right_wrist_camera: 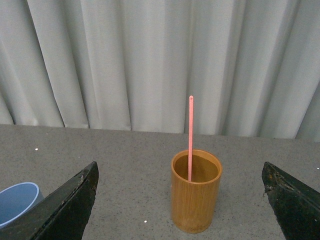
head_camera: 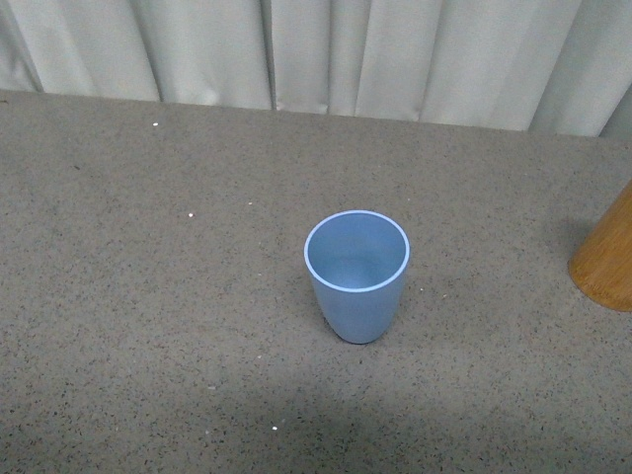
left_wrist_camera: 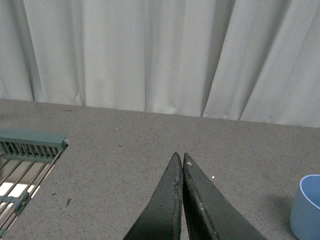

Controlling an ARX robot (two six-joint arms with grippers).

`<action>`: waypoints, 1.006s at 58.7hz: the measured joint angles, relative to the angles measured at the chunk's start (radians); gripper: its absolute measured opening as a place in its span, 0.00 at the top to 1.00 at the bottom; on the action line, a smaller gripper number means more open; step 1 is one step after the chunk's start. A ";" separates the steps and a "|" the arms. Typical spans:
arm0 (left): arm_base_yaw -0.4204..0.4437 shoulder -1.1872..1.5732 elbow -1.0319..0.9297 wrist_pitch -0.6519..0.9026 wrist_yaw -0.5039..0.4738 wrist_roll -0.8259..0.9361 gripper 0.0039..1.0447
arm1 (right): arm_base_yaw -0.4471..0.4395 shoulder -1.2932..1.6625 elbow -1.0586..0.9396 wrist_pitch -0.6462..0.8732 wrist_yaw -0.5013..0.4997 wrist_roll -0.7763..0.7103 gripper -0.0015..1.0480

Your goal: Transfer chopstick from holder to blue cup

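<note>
The right gripper (right_wrist_camera: 179,167) is spread wide, its two dark fingers (right_wrist_camera: 70,205) far apart and holding nothing. Ahead of it, in the gap between the fingers and clear of both, stands the bamboo-coloured holder (right_wrist_camera: 196,200), upright on the speckled grey table (head_camera: 148,296). The pink chopstick (right_wrist_camera: 190,135) is inside the holder, standing almost vertical, with its top rising well above the rim (its lower end is hidden inside).

The left gripper (left_wrist_camera: 181,156) is closed, its fingertips pressed together with nothing clamped between them. It hangs above bare tabletop. A teal slatted rack (left_wrist_camera: 30,142) lies off to one side in the left wrist view.

The blue cup (head_camera: 356,276) stands upright and empty near the middle of the table. It is well apart from the holder, which is partly cut off at the right edge of the front view. Pale curtains (head_camera: 316,49) hang behind the table.
</note>
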 joint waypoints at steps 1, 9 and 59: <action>0.000 0.000 0.000 0.000 0.000 0.000 0.97 | 0.000 0.000 0.000 0.000 0.000 0.000 0.09; 0.000 0.000 0.000 0.000 0.000 0.000 0.76 | 0.000 0.000 0.000 0.000 0.000 0.000 0.09; 0.000 -0.001 0.000 -0.002 0.000 0.001 0.06 | -0.371 1.101 0.441 0.191 0.093 0.267 0.09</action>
